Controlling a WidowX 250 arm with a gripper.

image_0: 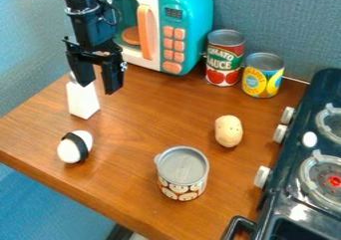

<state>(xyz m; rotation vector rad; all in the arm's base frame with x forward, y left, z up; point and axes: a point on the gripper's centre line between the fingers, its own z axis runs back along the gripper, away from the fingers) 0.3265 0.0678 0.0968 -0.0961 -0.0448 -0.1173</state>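
The camera view looks from a raised spot over the near side of the table (133, 129), slanting down so that both the top and the label of the near can (181, 188) show. It faces the blue wall panel (279, 20) and toy microwave (188, 15) at the far side. It stands close enough to cut off the stove (283, 191) at the right, yet far enough back to take in the whole pincer (98, 84), upper left.
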